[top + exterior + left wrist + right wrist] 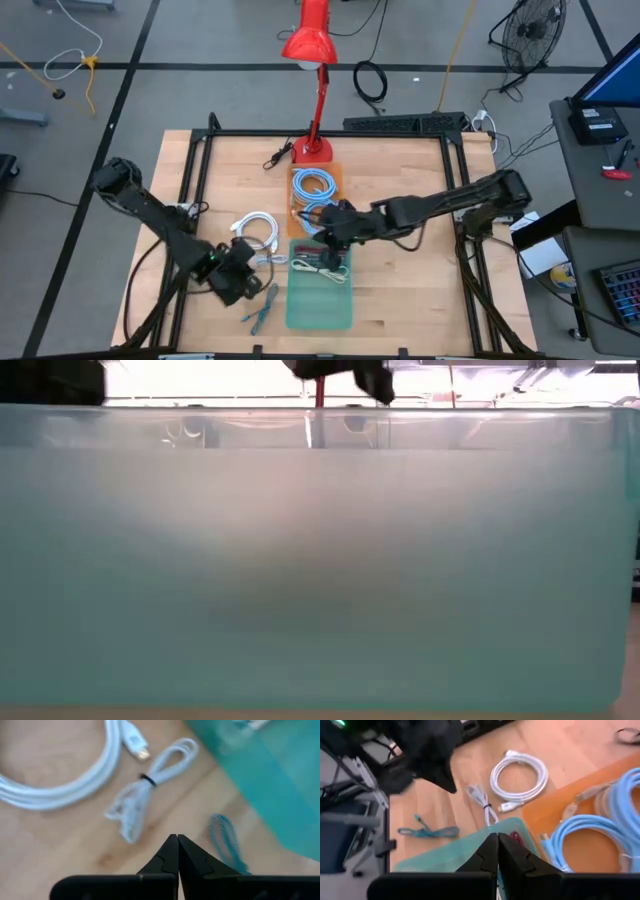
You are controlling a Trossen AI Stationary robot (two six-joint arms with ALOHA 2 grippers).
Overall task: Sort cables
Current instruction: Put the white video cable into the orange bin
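So far: the sort looks partly done, judging by where the cables lie now.
Orange tray (pixel 335 172): it sits on the desk (pixel 400 290) just in front of the red lamp's base (pixel 312 150) and holds light-blue coils (pixel 314 186); the right wrist view shows two of them side by side (pixel 600 827), with a beige cable beside them.
Teal bin (pixel 320 305): it lies nearer the front edge, touching the orange tray's near side; a few short bundles (pixel 322 266), one reddish, one pale, lie at its far end, and the rest of it looks bare.
Left to sort: a white coil (pixel 255 228) lies on bare wood left of the bin, a small white tied bundle (pixel 145 795) lies beside it, and a thin teal cable (pixel 260 306) lies nearer the front edge, just left of the bin.
Left gripper (pixel 177 845): fully closed, empty, hanging over the desk close to the white tied bundle and the thin teal cable.
Right gripper (pixel 497 845): also fully closed with nothing in it, poised above the seam where bin and tray meet.
Low view: the bin's translucent wall fills it, so it adds nothing about the contents.
Judgement: at least three pieces remain outside any container; the left-hand pieces seem next.
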